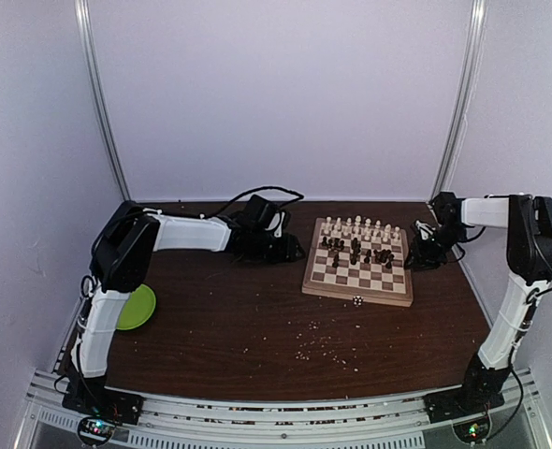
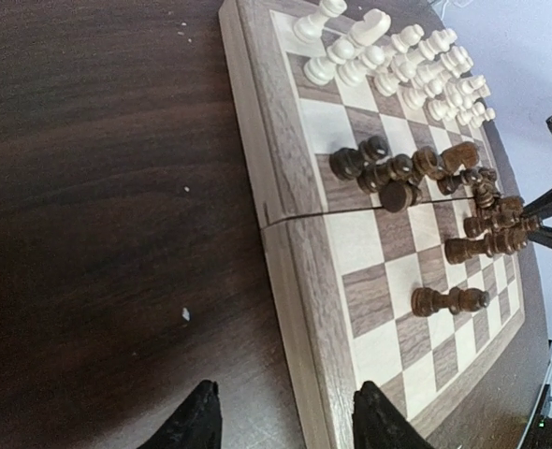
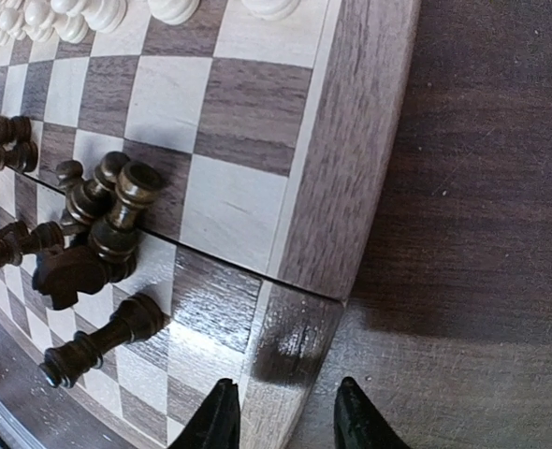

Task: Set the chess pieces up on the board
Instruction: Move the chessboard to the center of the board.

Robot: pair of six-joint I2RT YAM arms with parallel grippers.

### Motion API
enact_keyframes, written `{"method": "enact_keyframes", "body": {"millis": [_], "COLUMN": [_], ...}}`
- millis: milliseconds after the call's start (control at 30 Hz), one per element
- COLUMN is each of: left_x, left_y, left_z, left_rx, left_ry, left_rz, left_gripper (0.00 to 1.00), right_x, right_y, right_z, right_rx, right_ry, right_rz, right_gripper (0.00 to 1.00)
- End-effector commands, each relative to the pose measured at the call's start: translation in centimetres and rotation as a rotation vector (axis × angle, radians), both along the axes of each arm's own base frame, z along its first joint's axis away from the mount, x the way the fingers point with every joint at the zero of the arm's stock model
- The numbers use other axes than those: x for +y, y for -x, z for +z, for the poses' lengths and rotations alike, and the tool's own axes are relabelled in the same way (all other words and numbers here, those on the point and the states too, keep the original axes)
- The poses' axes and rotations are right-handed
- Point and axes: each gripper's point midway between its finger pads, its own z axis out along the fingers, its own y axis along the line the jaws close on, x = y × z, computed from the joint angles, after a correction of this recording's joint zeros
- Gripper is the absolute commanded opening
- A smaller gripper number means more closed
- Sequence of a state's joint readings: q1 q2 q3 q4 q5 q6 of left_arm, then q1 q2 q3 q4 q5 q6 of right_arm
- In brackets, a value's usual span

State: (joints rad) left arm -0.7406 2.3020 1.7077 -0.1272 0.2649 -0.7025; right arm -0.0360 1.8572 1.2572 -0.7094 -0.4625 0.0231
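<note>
Top view: the board (image 1: pixel 332 279) sits right of centre on the desk (image 1: pixel 239 327). The white pieces (image 1: pixel 355 226) are lined along its far rows and the dark pieces (image 1: pixel 355 253) are bunched mid-board. The left fingers (image 1: pixel 287 251) are at the left edge, the right fingers (image 1: pixel 418 253) at the right edge.

Left wrist view: left fingers (image 2: pixel 196 423) parted, empty, straddling the rim. The dark pieces lie ahead, further in.

Right wrist view: right fingers (image 3: pixel 218 416) parted, empty, over the rim. The nearest toppled dark piece (image 3: pixel 103 339) lies ahead-left, long axis slanted across the squares. The right arm looks nearer.

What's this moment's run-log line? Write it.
left gripper open, empty | right gripper open, empty | white pieces in rows | dark pieces bunched mid-board
</note>
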Motion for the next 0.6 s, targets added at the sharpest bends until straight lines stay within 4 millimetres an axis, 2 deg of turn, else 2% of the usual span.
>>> {"method": "enact_keyframes", "body": {"millis": [0, 67, 167, 567], "left_x": [-1.5, -1.7, -2.3, -4.6], "left_y": [-1.3, -1.4, -1.4, -0.9], "left_z": [1.4, 1.3, 0.9, -0.5], "left_rx": [-0.025, -0.022, -0.007, 0.046], "left_ry": [0.066, 0.07, 0.081, 0.099], "left_rz": [0.006, 0.006, -0.004, -0.051], "left_gripper": [0.49, 0.5, 0.49, 0.49], "right_x": [-0.6, -0.5, -0.4, 0.4], "right_y": [0.1, 0.1, -0.1, 0.0], "right_z": [-0.6, -0.8, -0.9, -1.0], "right_rx": [0.037, 0.053, 0.061, 0.09], "right_ry": [0.021, 0.016, 0.01, -0.036], "right_rz": [-0.001, 0.006, 0.011, 0.027], "right_gripper": [0.39, 0.44, 0.44, 0.37]}}
